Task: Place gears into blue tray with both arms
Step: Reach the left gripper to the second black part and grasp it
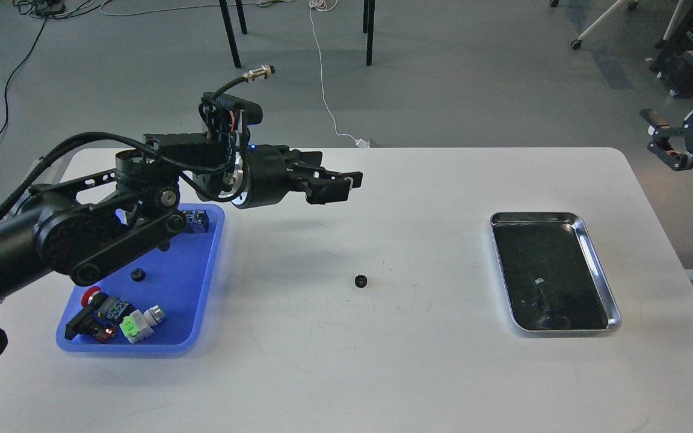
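1. The left gripper (346,183) hangs above the table (346,361), its fingers nearly together and holding nothing.
2. The right gripper (662,144) sits at the right edge; it is open and empty.
3. One gear (138,275) lies in the blue tray (202,300); another gear (360,281) lies on the table, between the blue tray and the steel tray (599,264).

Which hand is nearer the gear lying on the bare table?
Left. The left hand hangs above the table just up and left of the gear. The right hand is off by the table's far right edge, beyond the steel tray.
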